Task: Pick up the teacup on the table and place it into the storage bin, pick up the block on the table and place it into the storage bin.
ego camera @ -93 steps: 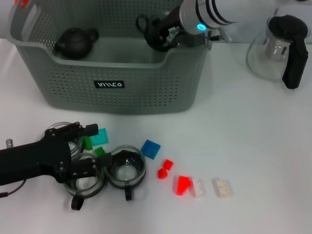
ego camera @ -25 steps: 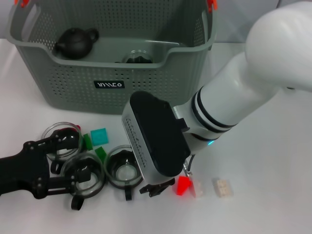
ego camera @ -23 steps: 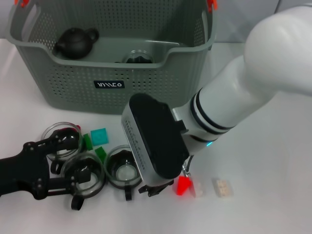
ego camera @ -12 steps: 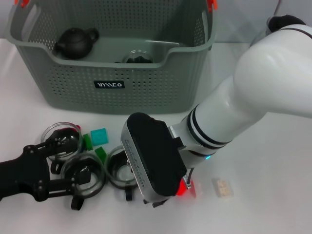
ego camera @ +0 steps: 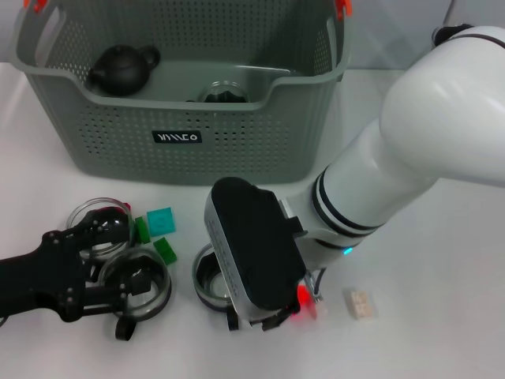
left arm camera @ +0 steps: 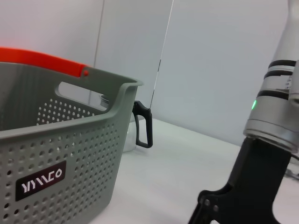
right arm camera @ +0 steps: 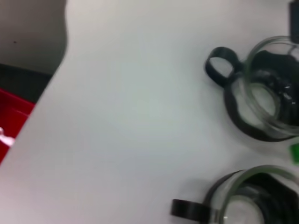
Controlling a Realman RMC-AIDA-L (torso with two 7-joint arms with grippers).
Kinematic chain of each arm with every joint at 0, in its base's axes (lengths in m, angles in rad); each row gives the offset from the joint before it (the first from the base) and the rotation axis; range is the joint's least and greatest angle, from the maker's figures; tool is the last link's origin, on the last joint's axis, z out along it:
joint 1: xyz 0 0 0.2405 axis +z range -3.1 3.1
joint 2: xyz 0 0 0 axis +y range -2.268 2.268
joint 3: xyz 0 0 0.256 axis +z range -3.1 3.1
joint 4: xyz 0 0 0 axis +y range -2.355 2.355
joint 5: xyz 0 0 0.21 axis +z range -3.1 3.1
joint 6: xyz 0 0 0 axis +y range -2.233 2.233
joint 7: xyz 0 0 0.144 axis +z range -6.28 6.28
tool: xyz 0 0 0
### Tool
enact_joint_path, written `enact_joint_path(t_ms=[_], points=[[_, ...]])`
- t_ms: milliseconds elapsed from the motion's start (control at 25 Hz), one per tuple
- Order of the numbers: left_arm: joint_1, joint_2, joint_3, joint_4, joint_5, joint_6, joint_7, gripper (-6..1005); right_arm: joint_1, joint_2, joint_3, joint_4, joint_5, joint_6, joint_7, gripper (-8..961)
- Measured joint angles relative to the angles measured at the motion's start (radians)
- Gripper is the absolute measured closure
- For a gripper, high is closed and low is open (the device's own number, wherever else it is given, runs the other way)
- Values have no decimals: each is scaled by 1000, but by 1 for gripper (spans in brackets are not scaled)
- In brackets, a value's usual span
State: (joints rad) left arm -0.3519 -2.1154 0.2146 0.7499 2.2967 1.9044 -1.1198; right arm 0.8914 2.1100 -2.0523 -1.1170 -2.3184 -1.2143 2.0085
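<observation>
A clear glass teacup with a black handle and band (ego camera: 207, 283) stands on the white table (ego camera: 410, 260) near its front edge, half covered from the head camera by the black body of the right gripper (ego camera: 260, 320), which hangs low right over it; whether that claw is apart or together cannot be told. A small red block (ego camera: 304, 295) peeks out at the gripper's side, touching a pale pink block (ego camera: 320, 306), with a white studded brick (ego camera: 359, 305) just beside them.

To the left, a second glass teacup with a black handle (ego camera: 136, 290) sits beneath the parted fingers of the black left gripper (ego camera: 118, 264), whose claw stands apart above the cup rather than clamped on it. A third glass cup (ego camera: 96, 219) stands just behind that gripper, with a teal square block (ego camera: 161, 220) and two green blocks (ego camera: 166, 250) close by.

Farther back stands the large grey-green perforated plastic storage bin (ego camera: 189, 150) with orange handle clips and a black label. Inside it lie a small black teapot (ego camera: 120, 66) and a glass cup with dark trim (ego camera: 222, 95).

The right wrist camera looks down on two of the glass cups (right arm camera: 266, 105), side by side on the table. The left wrist camera shows the bin's labelled wall (left arm camera: 56, 172) and a glass pitcher with a black handle (left arm camera: 140, 125) beyond it.
</observation>
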Motion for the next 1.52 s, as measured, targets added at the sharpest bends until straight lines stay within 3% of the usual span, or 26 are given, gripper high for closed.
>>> enact_joint_path(t_ms=[840, 1080, 1480, 1520], points=[[8, -2, -1, -2, -1, -24, 0, 126, -15, 5, -42, 38, -16, 107, 5, 379], [8, -3, -1, -3, -2, -24, 0, 126, -15, 5, -40, 29, -14, 115, 39, 474], [8, -3, -1, -3, -2, -24, -1, 126, -21, 3, -31, -1, -11, 94, 41, 890], [8, -3, -1, -3, -2, -24, -1, 126, -21, 3, -30, -2, -11, 93, 41, 891]])
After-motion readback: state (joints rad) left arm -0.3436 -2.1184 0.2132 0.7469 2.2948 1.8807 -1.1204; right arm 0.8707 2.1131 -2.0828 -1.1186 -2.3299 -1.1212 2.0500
